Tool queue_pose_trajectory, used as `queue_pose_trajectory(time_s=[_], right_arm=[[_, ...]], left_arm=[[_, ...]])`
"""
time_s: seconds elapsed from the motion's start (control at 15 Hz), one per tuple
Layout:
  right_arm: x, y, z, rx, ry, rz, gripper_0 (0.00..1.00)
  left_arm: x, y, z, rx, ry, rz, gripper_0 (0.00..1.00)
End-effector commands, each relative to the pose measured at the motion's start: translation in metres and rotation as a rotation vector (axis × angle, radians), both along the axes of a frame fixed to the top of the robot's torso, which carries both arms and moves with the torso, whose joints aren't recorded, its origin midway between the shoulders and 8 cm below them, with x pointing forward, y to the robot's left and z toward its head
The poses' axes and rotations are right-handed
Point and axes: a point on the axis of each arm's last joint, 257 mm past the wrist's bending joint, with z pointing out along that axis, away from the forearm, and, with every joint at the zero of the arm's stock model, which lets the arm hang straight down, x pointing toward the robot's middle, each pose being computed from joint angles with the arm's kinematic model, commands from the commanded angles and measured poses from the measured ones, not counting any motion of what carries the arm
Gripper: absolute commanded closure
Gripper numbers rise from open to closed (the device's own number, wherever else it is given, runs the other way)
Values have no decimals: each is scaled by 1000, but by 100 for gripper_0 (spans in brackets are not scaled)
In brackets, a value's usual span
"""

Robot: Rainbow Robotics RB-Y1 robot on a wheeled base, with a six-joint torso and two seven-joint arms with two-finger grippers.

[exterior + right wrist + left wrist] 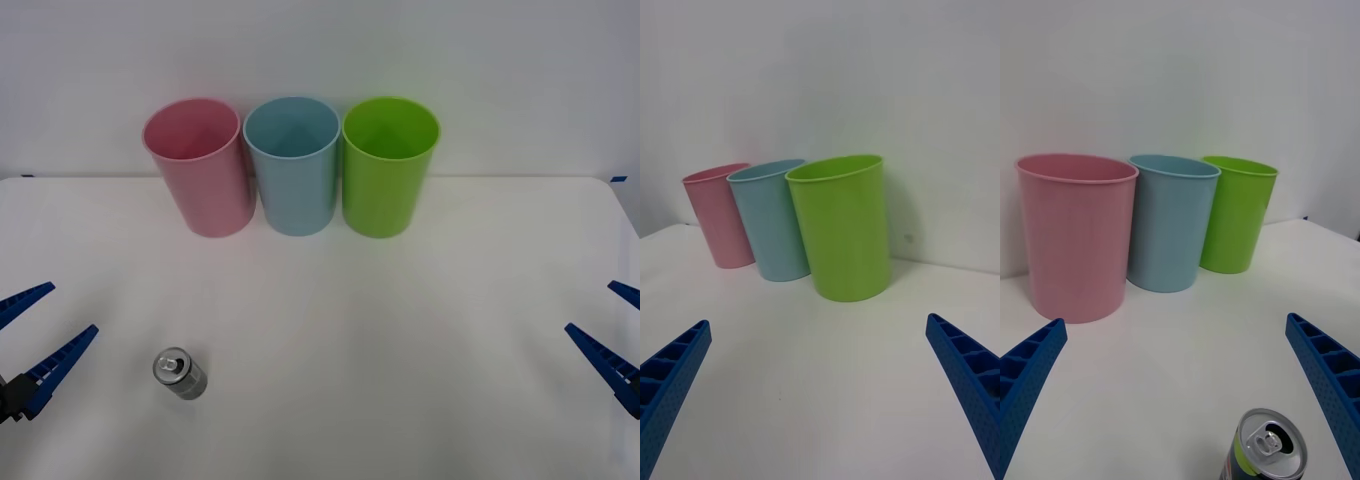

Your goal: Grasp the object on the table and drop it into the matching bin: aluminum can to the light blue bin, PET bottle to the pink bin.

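Note:
The aluminum can (pixel 179 373), silver-topped with a dark body, stands upright on the white table (pixel 400 330) at the near left. My left gripper (pixel 45 333) hovers open just left of it, with nothing between its fingers. In the left wrist view the can (pixel 1264 452) sits close in front, nearer one blue finger (pixel 1330 382). At the back stand the pink bin (pixel 197 168) and, to its right, the light blue bin (pixel 293 168). My right gripper (pixel 610 328) is open at the far right edge, far from the can.
A lime green bin (pixel 388 168) stands right of the light blue one, the three in a tight row against the white wall. The right wrist view shows the same row, with the green bin (pixel 842 229) nearest. Open tabletop lies between the bins and the grippers.

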Motion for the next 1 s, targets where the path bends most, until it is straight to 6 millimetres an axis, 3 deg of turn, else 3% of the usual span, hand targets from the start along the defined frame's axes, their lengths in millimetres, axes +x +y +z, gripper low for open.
queue_pose_trajectory(time_s=[0.07,0.13,0.27,0.53,1.0], right_arm=[[0,0,0,0,0,0,0],[0,0,0,0,0,0,0],[0,0,0,0,0,0,0],[0,0,0,0,0,0,0],[0,0,0,0,0,0,0]], left_arm=[[0,0,0,0,0,0,0],[3,-13,2,-43,-18,-13,0],[5,-18,7,-50,-27,-30,0],[1,-16,4,-5,-18,-49,0],[-28,-6,-21,106,56,-96,0]])
